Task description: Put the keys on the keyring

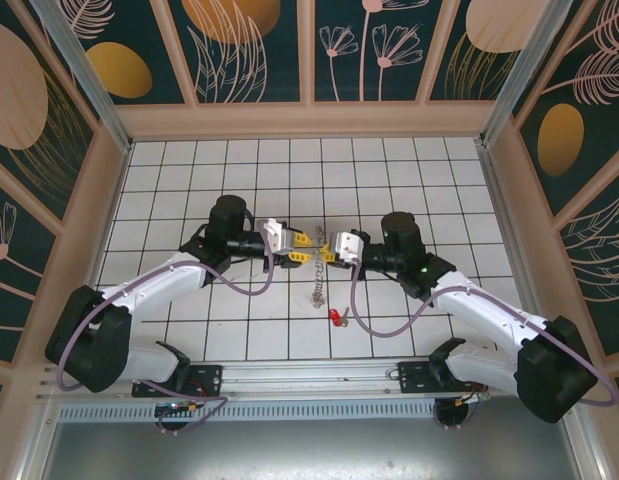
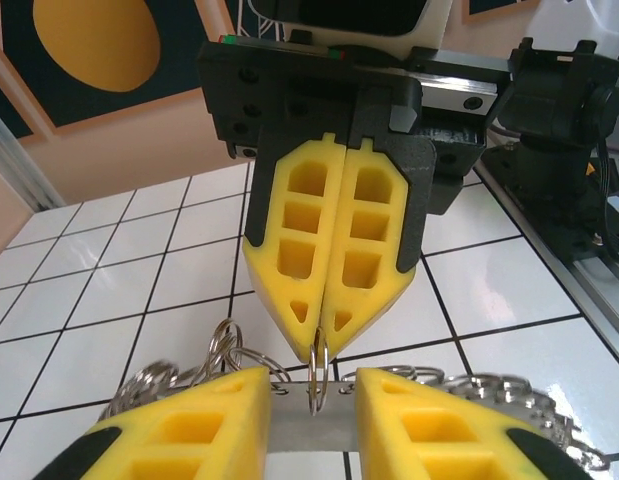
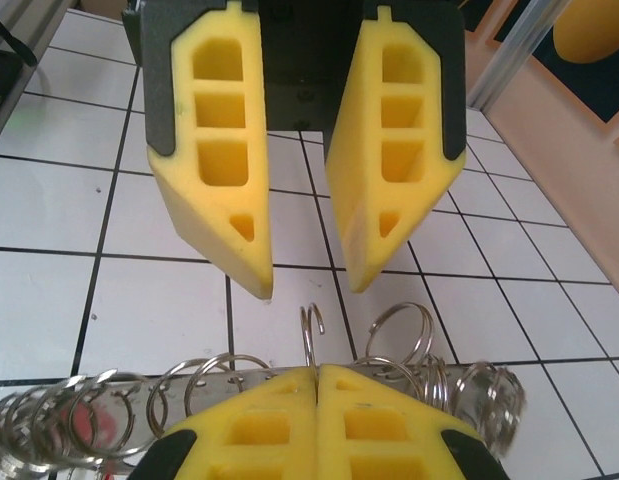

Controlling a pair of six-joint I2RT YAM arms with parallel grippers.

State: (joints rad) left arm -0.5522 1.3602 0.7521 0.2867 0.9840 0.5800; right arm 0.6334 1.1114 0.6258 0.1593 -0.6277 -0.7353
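The keyring hangs between both grippers above the tiles, with loose rings strung along it on both sides of the grippers. It is a grey metal strip fringed with silvery split rings. My right gripper is shut on one upright ring of the keyring, and from the left wrist its closed tips pinch that ring. My left gripper faces it with open jaws on either side of the strip, touching nothing; its spread fingers hover just beyond the ring. One red-headed key lies on the floor below.
White tiled floor inside wooden walls with dark floral panels. The arms' bases and a metal rail run along the near edge. Purple cables loop beside each arm.
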